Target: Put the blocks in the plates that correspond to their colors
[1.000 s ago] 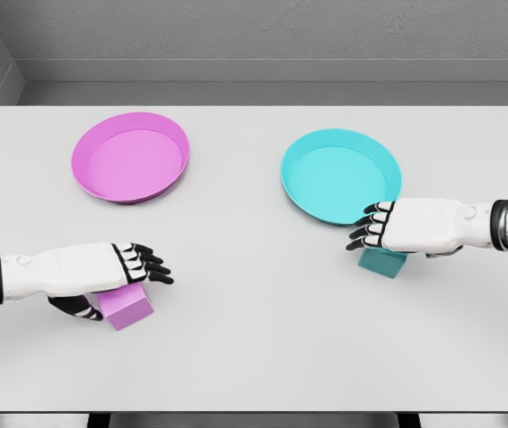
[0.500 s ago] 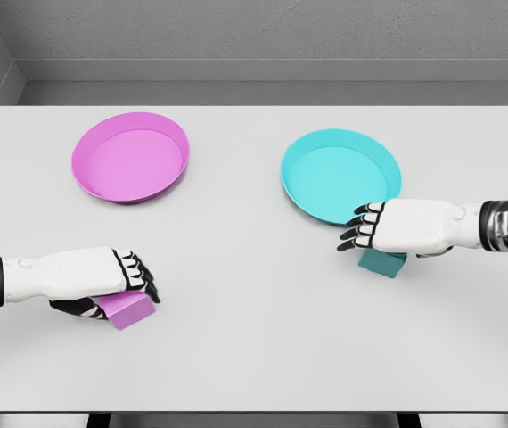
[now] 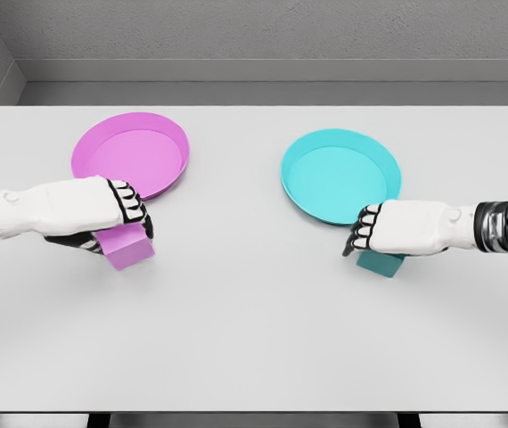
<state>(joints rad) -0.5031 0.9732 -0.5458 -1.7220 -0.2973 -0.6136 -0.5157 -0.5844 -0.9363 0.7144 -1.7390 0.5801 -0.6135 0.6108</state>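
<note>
My work surface is a plain white table (image 3: 254, 339) filling nearly everything I see. At twelve o'clock, past its far edge, stands a grey wall (image 3: 263, 31).

The left hand (image 3: 102, 218) carried the pink block (image 3: 126, 247) toward the pink plate (image 3: 130, 156) (seemingly lifted).

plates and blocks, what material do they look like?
Pink plate and teal plate: matte plastic by the look, flat uniform colour, no glare. Pink block and teal block: same flat matte look, plastic or painted wood; can't tell which.
</note>
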